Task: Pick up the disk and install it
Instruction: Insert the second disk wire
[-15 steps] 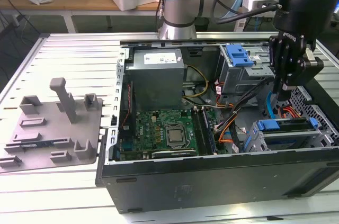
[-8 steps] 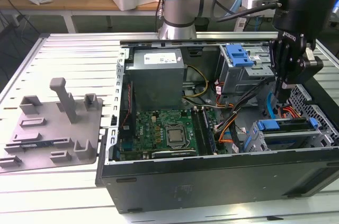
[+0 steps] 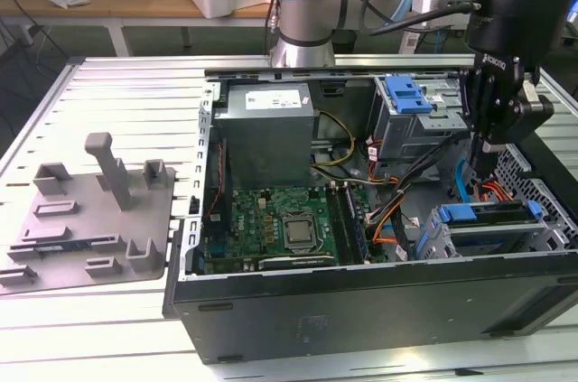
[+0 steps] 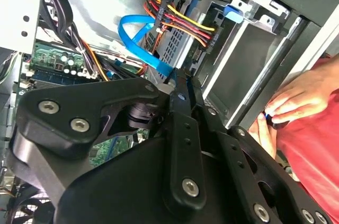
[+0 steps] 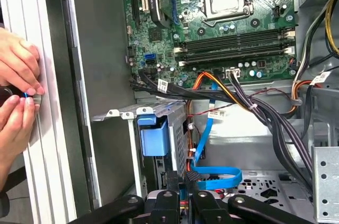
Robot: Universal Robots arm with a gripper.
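Hand (image 3: 488,161), matte black metal, fingers together, hangs over the blue-framed disk (image 3: 492,219) in its bay.

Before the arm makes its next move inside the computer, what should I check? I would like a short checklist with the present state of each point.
1. Case open, inside reachable: ok, the side is off and the board and bays are exposed.
2. Pincer over the drive bays at the exterior view's right: ok.
3. Disk in the pincer: cannot tell.
4. People away from the work area: not ok, a person's hands are at the case edge in both wrist views.
5. Cables away from the pincer: not ok, a blue cable loops close by it.
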